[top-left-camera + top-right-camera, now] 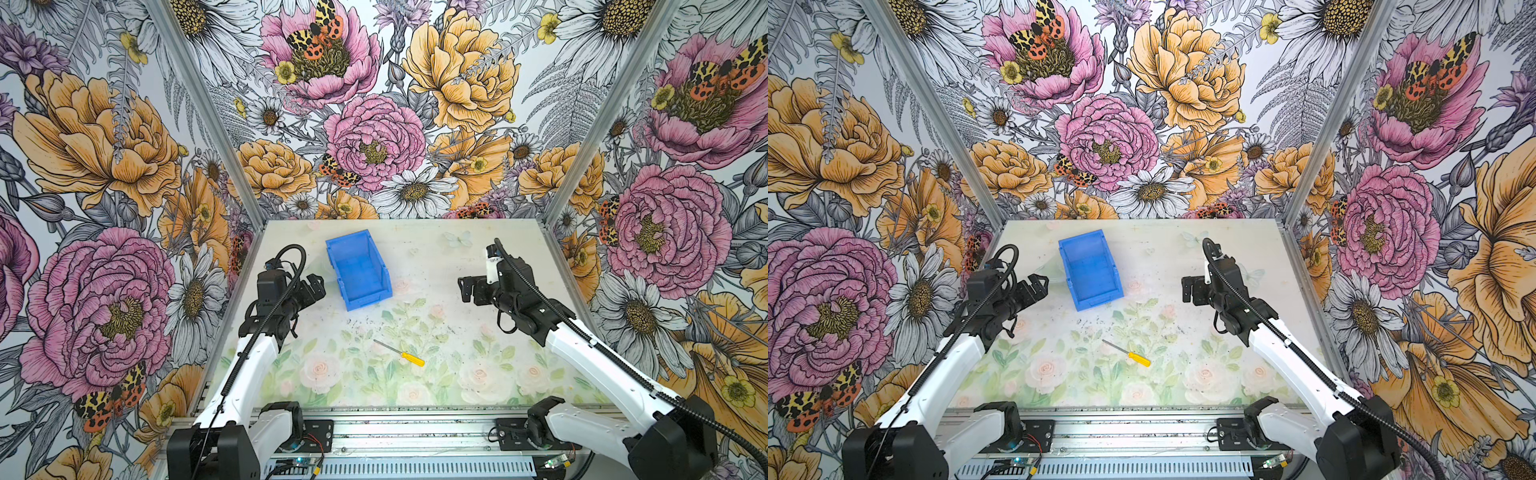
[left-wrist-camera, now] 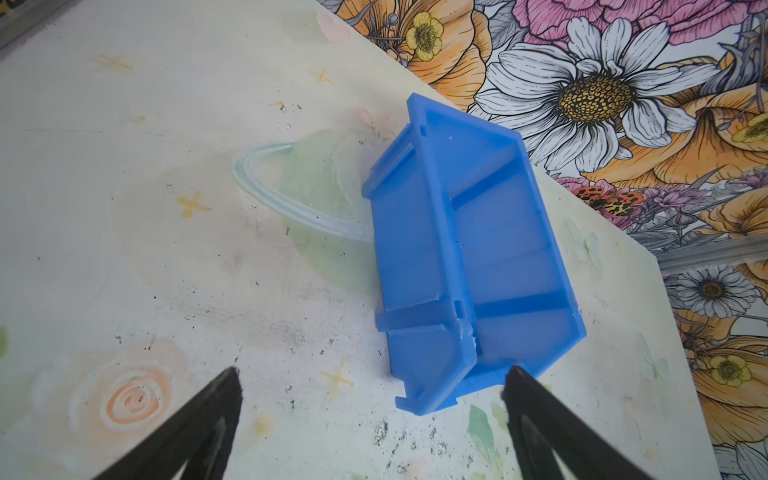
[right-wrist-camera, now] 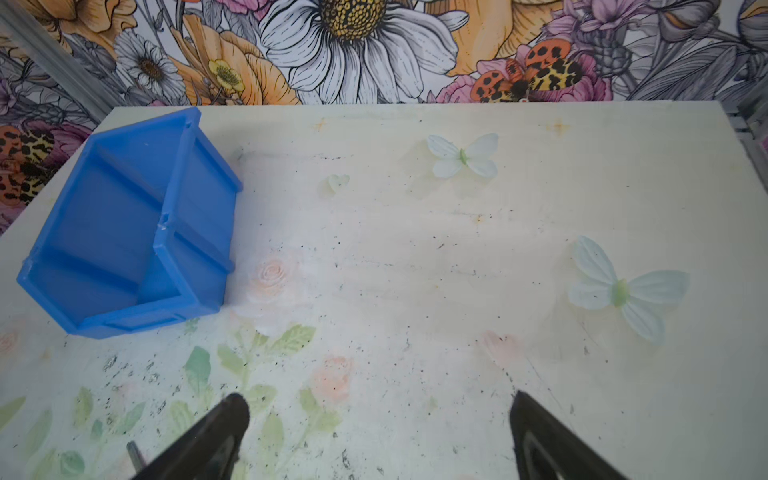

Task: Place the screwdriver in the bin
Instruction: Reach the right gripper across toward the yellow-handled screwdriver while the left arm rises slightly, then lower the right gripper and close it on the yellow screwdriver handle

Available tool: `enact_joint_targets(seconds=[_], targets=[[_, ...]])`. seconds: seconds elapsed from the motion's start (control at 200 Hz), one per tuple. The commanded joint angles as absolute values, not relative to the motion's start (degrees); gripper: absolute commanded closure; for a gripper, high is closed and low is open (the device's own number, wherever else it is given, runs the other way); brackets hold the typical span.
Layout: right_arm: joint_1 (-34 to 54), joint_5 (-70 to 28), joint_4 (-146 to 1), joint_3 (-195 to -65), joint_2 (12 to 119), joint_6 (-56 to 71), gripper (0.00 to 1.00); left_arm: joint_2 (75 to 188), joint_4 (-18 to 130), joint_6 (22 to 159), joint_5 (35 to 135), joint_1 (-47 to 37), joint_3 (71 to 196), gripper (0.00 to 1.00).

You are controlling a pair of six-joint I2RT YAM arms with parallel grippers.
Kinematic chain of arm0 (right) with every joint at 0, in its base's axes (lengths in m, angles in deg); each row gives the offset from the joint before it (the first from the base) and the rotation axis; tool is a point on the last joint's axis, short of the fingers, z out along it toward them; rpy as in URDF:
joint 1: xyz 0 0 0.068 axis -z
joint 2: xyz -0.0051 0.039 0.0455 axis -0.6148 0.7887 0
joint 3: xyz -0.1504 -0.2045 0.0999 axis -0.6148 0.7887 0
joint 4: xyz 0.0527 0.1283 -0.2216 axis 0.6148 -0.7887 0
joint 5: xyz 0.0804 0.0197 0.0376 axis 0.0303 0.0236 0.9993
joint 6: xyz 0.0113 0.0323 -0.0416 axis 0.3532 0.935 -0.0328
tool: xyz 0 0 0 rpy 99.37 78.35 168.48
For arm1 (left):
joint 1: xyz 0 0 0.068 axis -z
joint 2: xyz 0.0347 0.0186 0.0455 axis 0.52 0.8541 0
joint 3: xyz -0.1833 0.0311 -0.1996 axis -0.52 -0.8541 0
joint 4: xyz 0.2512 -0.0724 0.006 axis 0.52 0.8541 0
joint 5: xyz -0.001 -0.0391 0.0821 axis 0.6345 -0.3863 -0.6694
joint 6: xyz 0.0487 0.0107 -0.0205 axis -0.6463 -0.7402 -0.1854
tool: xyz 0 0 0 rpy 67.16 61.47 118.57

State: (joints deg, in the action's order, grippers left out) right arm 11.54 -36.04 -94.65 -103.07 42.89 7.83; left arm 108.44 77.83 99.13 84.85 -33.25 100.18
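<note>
I see a scuffed, rose-printed table (image 1: 436,266) boxed by bold floral walls (image 1: 374,124). The screwdriver (image 1: 399,353) lies near the blue bin (image 1: 358,274). The left gripper (image 2: 370,380) and right gripper (image 3: 374,401) gape empty.

Readable text: none in any view.
bin (image 1: 358,270): plain blue plastic with no legible lettering or number on its walls. It stands toward 11 o'clock on the table (image 1: 457,257).
screwdriver (image 1: 400,353): the yellow handle is too small to show any marking. It lies toward 6 o'clock from the bin.
wallpaper (image 1: 374,124): printed flowers and moths only, no words.
table print: roses, leaves and pale butterflies, with no signs or figures.
</note>
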Motion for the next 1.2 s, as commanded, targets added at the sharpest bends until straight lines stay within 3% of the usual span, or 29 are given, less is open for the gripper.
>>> enact_joint_targets(seconds=[0.0, 0.28, 1.196], targets=[[8.13, -35.23, -96.49, -105.78, 45.25, 5.66, 0.00, 107.46, 79.81, 100.24, 87.84, -32.49, 101.46, 0.01], [-1.02, -31.33, -97.00, -107.92, 52.31, 0.38, 0.01, 108.42, 80.28, 99.27, 88.68, -31.66, 101.24, 0.01], [-10.82, -18.71, -102.55, -108.31, 65.53, -8.95, 0.04, 107.07, 81.32, 106.03, 93.76, -27.03, 97.12, 0.01]])
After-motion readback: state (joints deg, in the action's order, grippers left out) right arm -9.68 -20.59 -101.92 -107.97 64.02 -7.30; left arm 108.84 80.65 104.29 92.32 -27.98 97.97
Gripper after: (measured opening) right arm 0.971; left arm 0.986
